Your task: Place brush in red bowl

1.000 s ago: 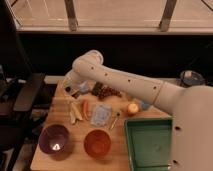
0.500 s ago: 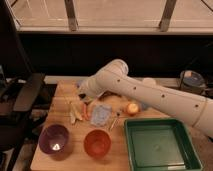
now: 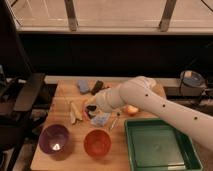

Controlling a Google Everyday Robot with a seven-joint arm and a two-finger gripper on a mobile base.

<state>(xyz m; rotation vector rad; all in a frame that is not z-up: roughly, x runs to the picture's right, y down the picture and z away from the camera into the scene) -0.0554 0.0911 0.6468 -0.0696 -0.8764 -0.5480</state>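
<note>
Wooden table (image 3: 118, 156) carries everything we need, and we read it from the front edge back. Nearest us three vessels sit in a row: a purple bowl (image 3: 54, 139) at the left of the view, the red bowl (image 3: 97, 143) in the middle with nothing in it that we can see, and a green tray (image 3: 156, 146) at the right.

Just behind the red bowl lies a pale packet (image 3: 100, 119). Beside its right edge we make out a slim dark stick that we take for the brush (image 3: 114, 121), flat on the wood and apart from the bowl. Pale banana-like sticks (image 3: 75, 112) lie left of the packet.

The gripper (image 3: 92, 108) hangs high just behind the packet, left of the brush. It is narrow, but we cannot tell whether it holds anything. Its white arm (image 3: 150, 102) reaches in from the right, above an orange fruit (image 3: 131, 110). Farther back rest a blue-grey object (image 3: 83, 86) and a dark bar (image 3: 97, 87).

We judge the reach is in hand, with the brush not yet taken. Next we need the gripper brought over the handle, closed across it, then a short carry forward to the red bowl, not the purple one.
</note>
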